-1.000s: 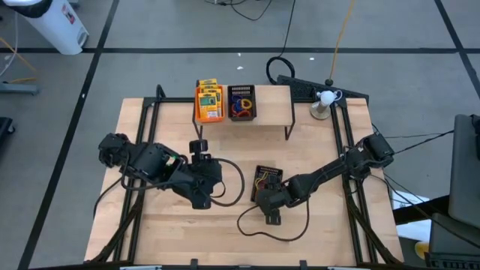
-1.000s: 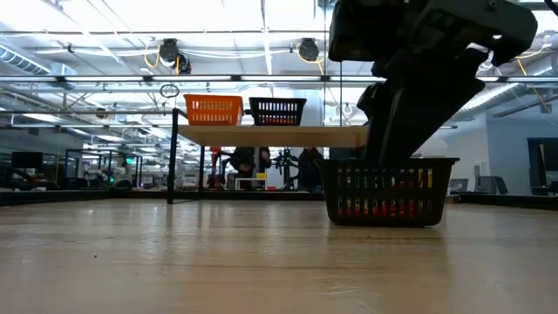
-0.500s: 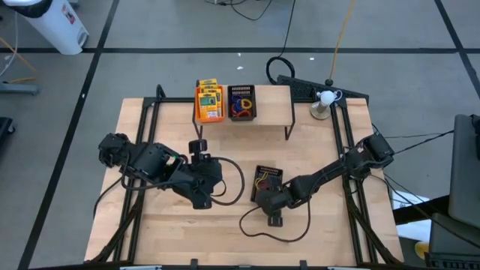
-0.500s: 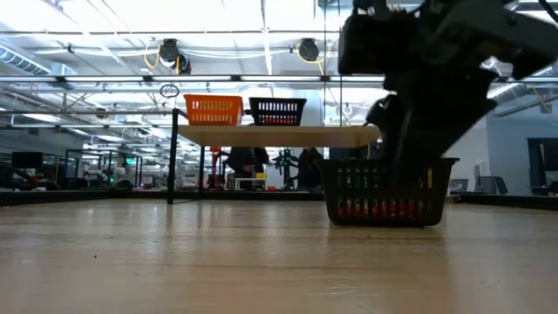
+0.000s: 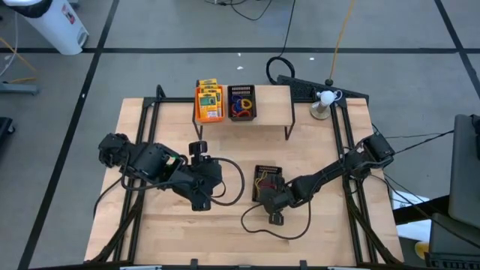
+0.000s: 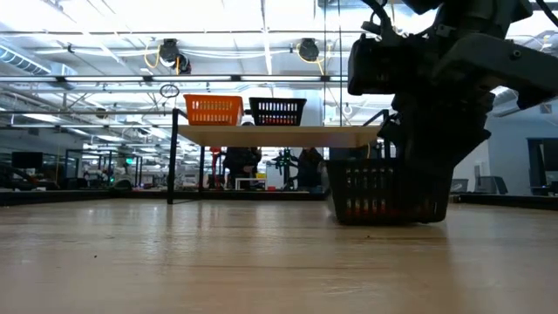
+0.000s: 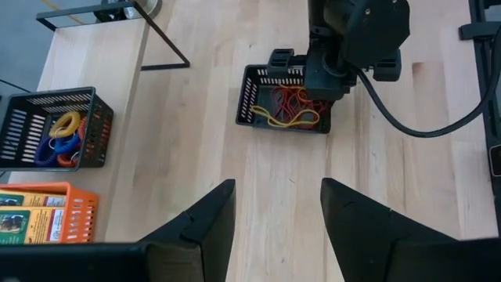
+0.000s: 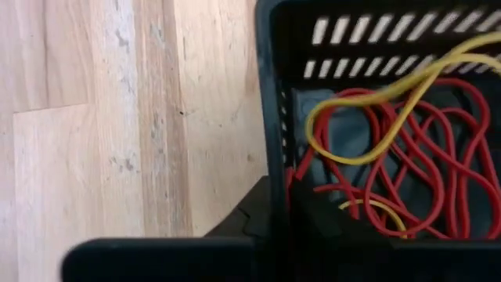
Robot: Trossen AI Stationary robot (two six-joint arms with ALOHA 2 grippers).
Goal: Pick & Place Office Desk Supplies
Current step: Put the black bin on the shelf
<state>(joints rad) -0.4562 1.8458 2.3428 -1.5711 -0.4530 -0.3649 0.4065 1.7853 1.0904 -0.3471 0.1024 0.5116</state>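
A black mesh bin (image 5: 268,180) with red and yellow rubber bands (image 8: 391,157) stands on its base in the middle of the table. My right gripper (image 5: 270,197) has come at its near side from the right and is shut on it. On a wooden shelf (image 5: 274,105) at the far edge stand an orange bin (image 5: 209,104) of yellow-and-green packs and a second black bin (image 5: 241,103) of coloured rubber bands. My left gripper (image 7: 274,223) hangs open above the table, left of the first bin, with nothing between its fingers. My right gripper pinches the black bin's near wall (image 8: 273,145), one finger (image 8: 241,223) outside it and the other inside among the rubber bands. The fingers slant down from the table's right. The bin's base rests on the table (image 6: 388,221).
The shelf's black legs (image 5: 286,133) stand on the table behind the bin. A small white object on a round foot (image 5: 322,101) sits at the far right corner. Black frame rails (image 5: 352,202) run along both table sides. Bare wood (image 5: 225,232) lies toward the near edge.
My right gripper has sunk a little onto the black bin's near wall and shut on it. The bin has turned a little on the table.
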